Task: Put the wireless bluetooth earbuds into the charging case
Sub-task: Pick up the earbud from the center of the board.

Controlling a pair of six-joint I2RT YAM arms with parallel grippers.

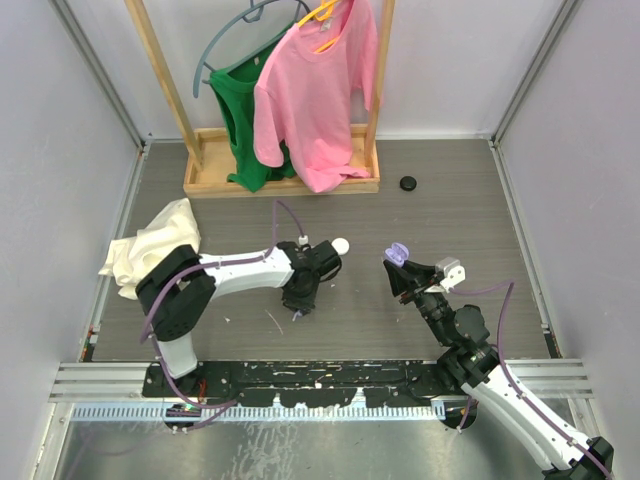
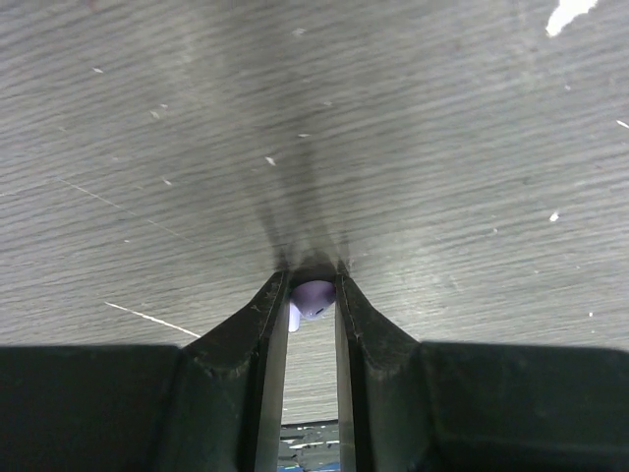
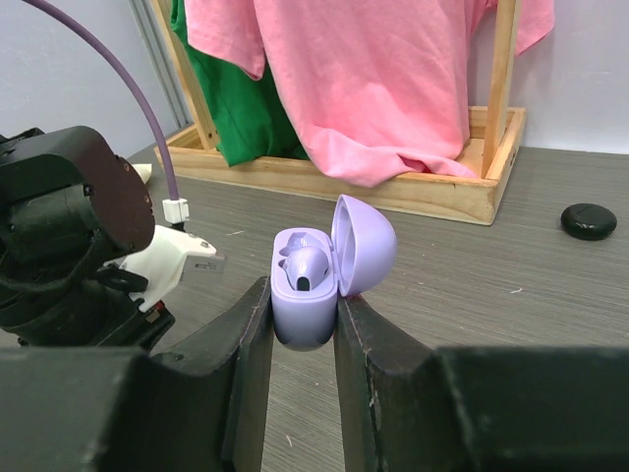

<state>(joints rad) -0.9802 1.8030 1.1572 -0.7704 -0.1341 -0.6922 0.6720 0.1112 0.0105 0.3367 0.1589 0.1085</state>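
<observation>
You look down from above and behind; your left wrist camera hugs the tabletop (image 2: 413, 147), while your right wrist faces the clothes rack (image 3: 432, 195), also seen overhead.

Lilac earbud (image 2: 313, 298), open lilac case (image 3: 305, 320)

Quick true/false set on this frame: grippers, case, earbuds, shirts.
1. The right gripper holds the lilac charging case with its lid open. True.
2. The case is empty. False: a seated earbud sits inside it.
3. The left gripper is shut on a loose lilac earbud down at the table. True.
4. The pink shirt lies flat on the table. False: it hangs on the wooden rack beside the green shirt.
</observation>
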